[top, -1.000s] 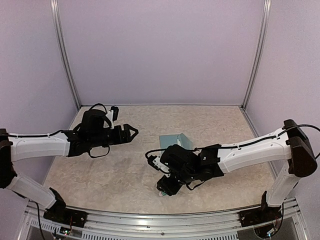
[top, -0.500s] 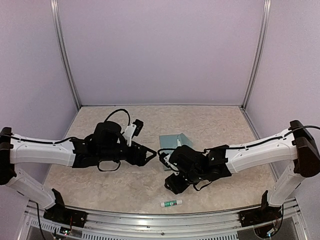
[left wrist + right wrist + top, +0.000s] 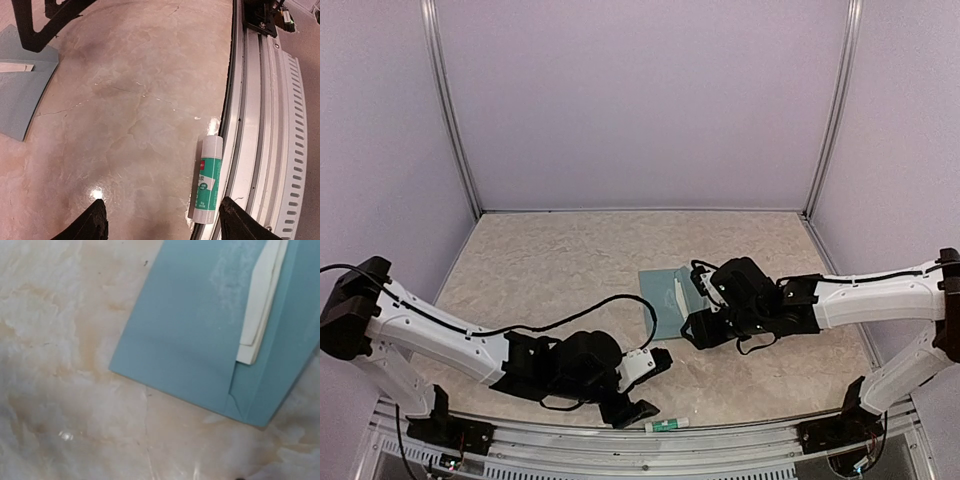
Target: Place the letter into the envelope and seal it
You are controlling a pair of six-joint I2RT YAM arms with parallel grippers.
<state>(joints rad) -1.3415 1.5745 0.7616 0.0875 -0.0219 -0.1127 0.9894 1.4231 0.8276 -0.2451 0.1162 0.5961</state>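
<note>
Your left fingers (image 3: 96, 224) spread wide, glue stick (image 3: 207, 182) just ahead, lying against near rail (image 3: 260, 125). Closing could jam on rail or roll stick away. Farther out: envelope (image 3: 663, 300) flat mid-counter (image 3: 150, 75), letter (image 3: 262, 305) poking out. Right fingers (image 3: 698, 330) low over it, spread unclear; could drag it.

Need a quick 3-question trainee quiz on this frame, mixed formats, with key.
1. True or false: the glue stick lies on the envelope.
2. Which is nearest the glue stick? A left gripper B right gripper
3. Fill in: the white letter sits partly inside the ____.
Key: 1 false, it lies on the table beside the near rail. 2 A. 3 envelope.
</note>
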